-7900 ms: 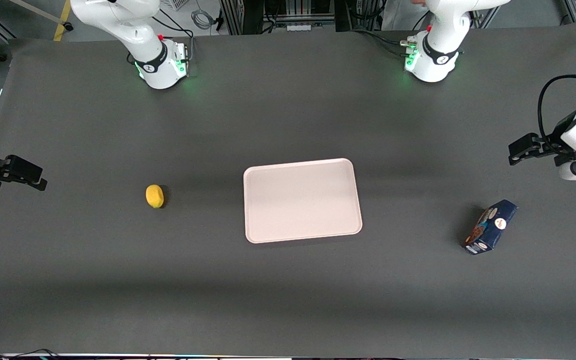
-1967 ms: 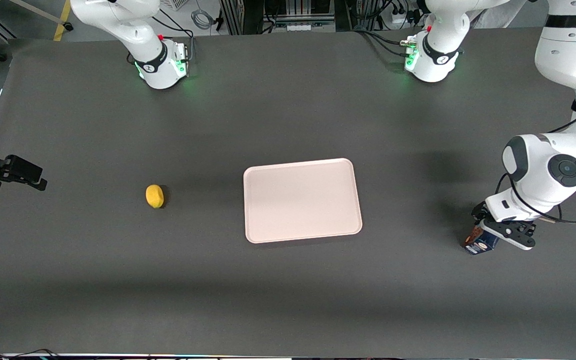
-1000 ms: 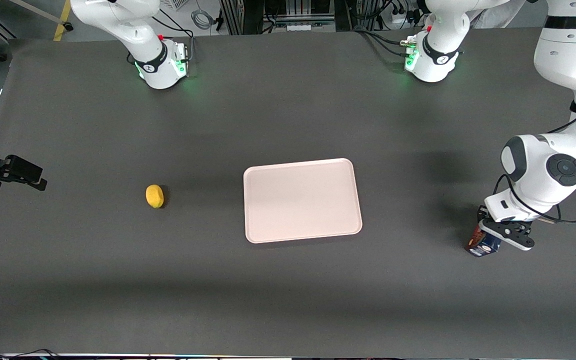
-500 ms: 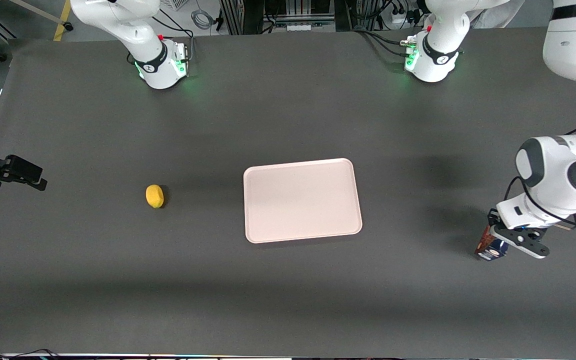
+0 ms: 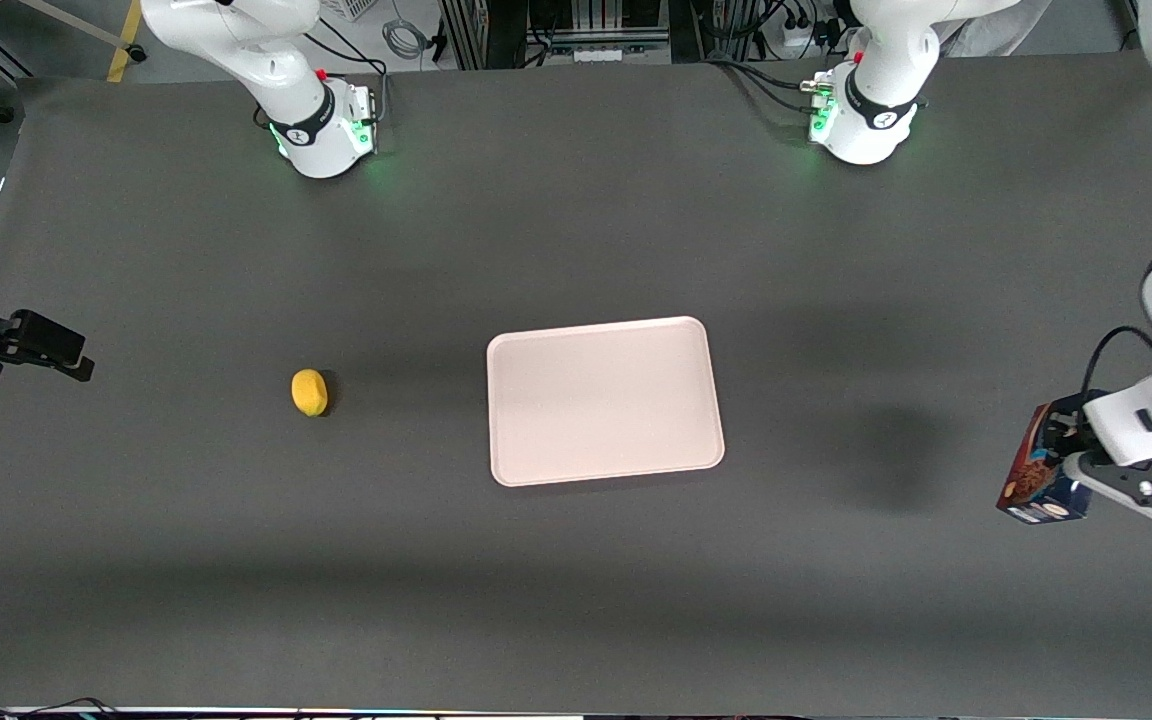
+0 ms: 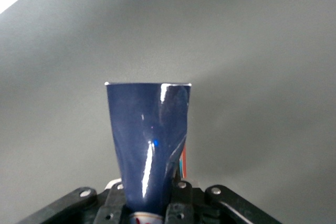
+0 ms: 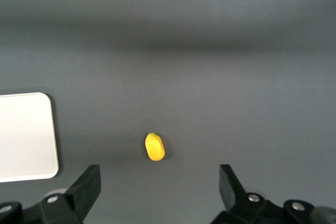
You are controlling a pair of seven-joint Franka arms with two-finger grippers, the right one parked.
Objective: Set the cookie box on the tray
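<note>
The gripper [image 5: 1071,470] grasps the cookie box [image 5: 1041,470] above the bench [image 5: 576,600], toward the working arm's end, well apart from the tray [image 5: 604,400].

The hand [image 5: 1071,470] is hanging at the working arm's end of the bench [image 5: 576,600], clamped on the cookie box [image 5: 1041,470], which is lifted off the surface. Toward nine o'clock, open bench is lying between it and the tray [image 5: 604,400], nothing standing in that lane. The yellow lump [image 5: 309,392] is sitting well apart from the tray, toward the parked arm's end.
</note>
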